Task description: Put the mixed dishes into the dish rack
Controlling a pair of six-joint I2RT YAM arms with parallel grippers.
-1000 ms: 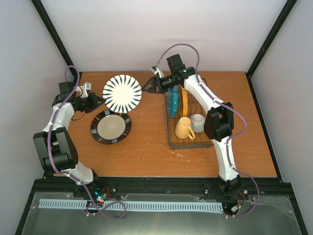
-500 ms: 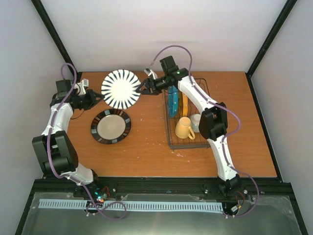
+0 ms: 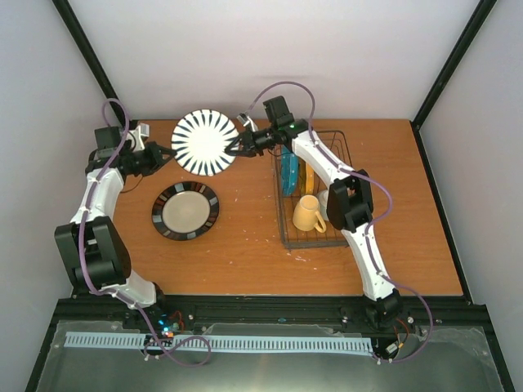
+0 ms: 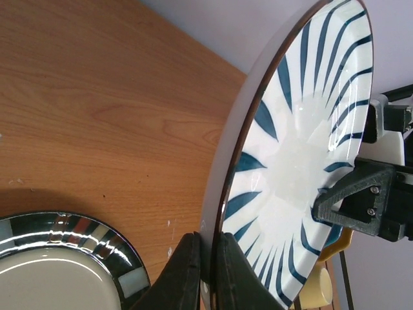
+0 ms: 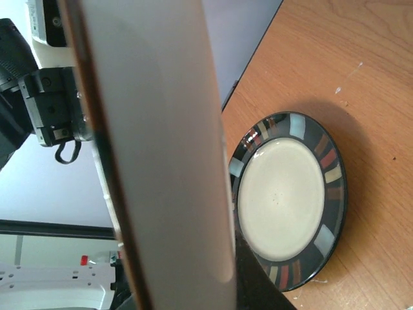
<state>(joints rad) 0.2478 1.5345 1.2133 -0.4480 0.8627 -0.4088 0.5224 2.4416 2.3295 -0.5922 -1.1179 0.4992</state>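
Fingers [image 4: 185, 271] of the left gripper [image 3: 169, 153] pinched the left rim of the black-and-white striped plate [image 3: 204, 143], holding it clear of the table [image 3: 245, 245] with its navy-rayed white face turned upward. The right gripper [image 3: 236, 147] straddled the opposite rim, one finger against the striped face; whether it clamped could not be told. Both arms reached inward toward each other. The dark-rimmed beige plate [image 3: 185, 210] lay flat nearby, left of the dish rack [image 3: 281, 214].
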